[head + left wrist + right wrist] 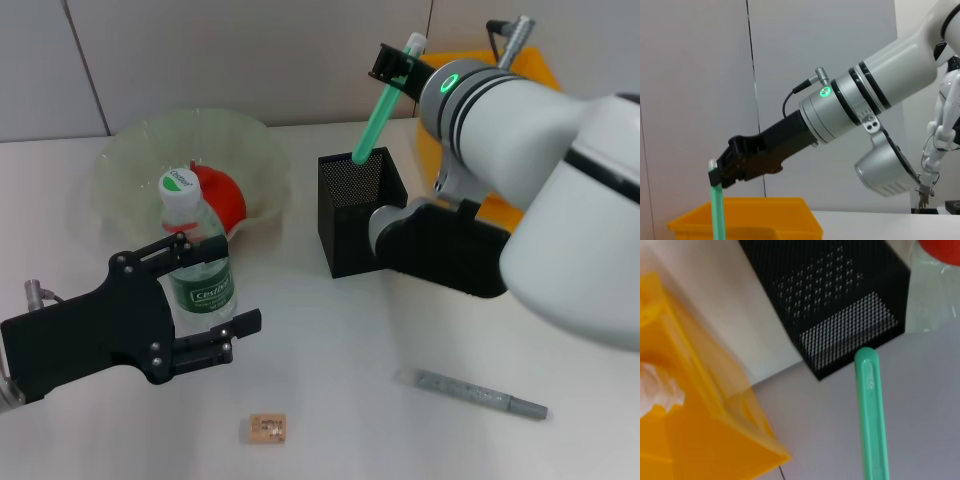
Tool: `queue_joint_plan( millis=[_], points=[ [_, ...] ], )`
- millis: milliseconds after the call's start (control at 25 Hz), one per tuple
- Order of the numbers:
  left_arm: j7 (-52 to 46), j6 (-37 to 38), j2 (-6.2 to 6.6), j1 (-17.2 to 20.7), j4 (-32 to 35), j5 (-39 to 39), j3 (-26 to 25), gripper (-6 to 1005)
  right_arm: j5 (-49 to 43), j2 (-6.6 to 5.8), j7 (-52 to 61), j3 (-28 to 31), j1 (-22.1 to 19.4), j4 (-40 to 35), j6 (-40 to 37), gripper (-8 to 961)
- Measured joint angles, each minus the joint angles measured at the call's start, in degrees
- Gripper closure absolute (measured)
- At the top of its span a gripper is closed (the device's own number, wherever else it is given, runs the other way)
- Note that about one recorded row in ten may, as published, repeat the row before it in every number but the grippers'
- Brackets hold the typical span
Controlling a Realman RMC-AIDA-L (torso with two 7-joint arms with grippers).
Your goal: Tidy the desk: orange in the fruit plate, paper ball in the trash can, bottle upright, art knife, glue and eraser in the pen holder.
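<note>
My right gripper (398, 65) is shut on the top of a green glue stick (378, 118) with a white cap. The stick is tilted, with its lower end just above the black mesh pen holder (345, 215). The left wrist view shows the same grip (722, 172). A clear bottle (197, 262) with a green label stands upright by the fruit plate. My left gripper (240, 282) is open, with both fingers in front of the bottle. The orange (222, 195) lies in the glass fruit plate (130, 165). A grey art knife (480, 393) and a tan eraser (267, 428) lie on the desk.
The yellow trash can (700, 415) stands behind the pen holder, under my right arm, and a white paper ball (657, 387) lies inside it. The right arm's bulk hangs over the desk's right side.
</note>
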Motion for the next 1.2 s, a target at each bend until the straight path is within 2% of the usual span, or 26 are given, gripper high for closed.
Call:
queue_joint_plan(
  millis=[400,1200],
  points=[
    [0.07,0.29,-0.41,0.22,-0.13,-0.17,-0.24,203,-1.56,0.23,2.04,-3.55,-1.45,-0.7,-0.71,755],
    [0.12,0.49,-0.57,0.95,-0.22,-0.08,-0.82,203,-4.44,0.23,7.88,-4.57,-1.52,-0.95,-0.42,733]
  ],
)
